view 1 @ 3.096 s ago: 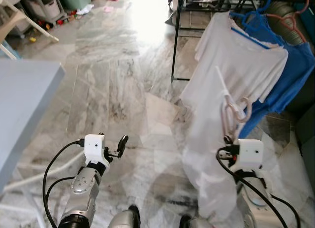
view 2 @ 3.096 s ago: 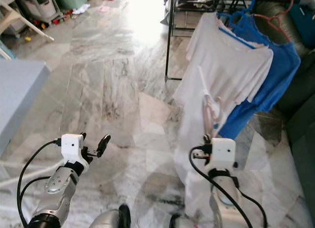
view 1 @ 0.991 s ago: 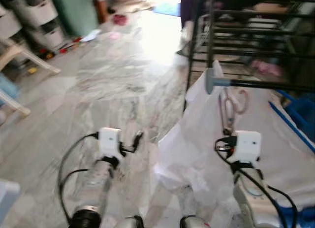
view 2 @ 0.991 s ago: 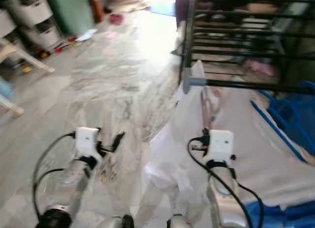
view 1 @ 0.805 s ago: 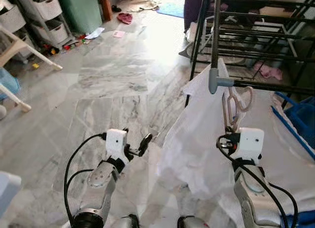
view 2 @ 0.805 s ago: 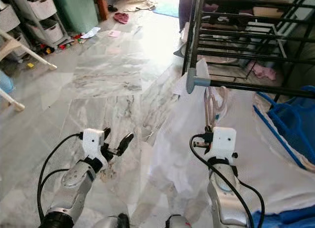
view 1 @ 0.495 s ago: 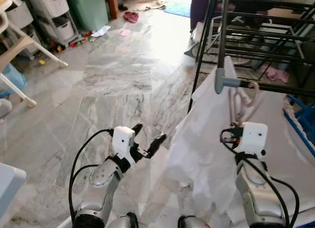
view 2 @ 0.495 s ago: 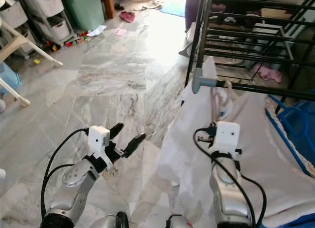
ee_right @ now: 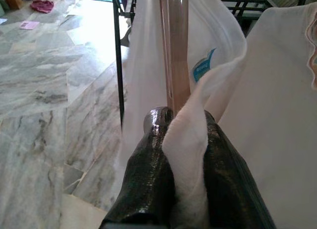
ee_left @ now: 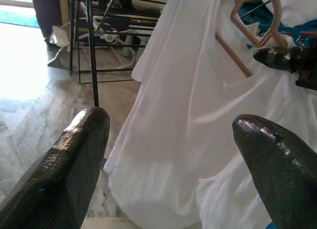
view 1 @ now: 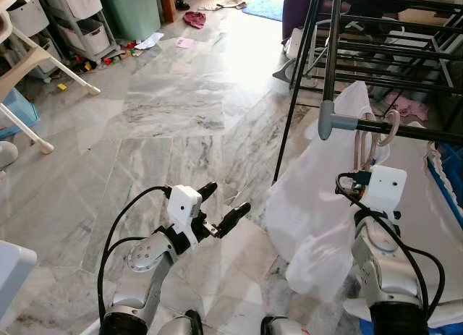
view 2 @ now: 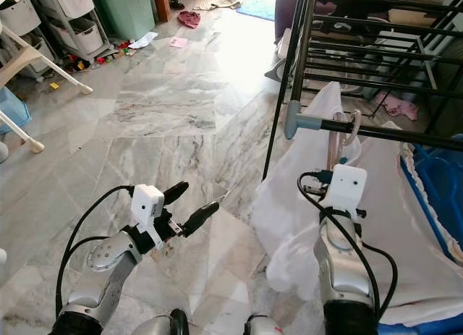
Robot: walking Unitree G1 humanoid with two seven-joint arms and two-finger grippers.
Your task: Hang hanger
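- A grey marble floor [view 1: 173, 111] fills the scene, with a black metal drying rack [view 1: 340, 31] standing on the robot's right side.
- The rack's front rail [view 1: 405, 129] runs sideways and ends in a grey cap [view 1: 327, 120] at its left end.
- The right gripper [ee_right: 184, 135] is raised just below that rail end. Its two black fingers [ee_right: 148, 160] are clamped together on the neck of a pale pink hanger [view 1: 373, 136] and a fold of the white shirt [view 1: 311, 219] that the hanger carries.
- The hanger's hook curls at the rail, just beside the grey cap; whether it rests on the rail cannot be told.
- The white shirt hangs down from the hanger in front of the right arm, toward the floor.
- The left gripper [view 1: 223, 208] is held out low over the floor, well apart from the rack, with its fingers spread wide and nothing between them.
- Blue fabric [view 2: 441, 197] lies at the far right edge.
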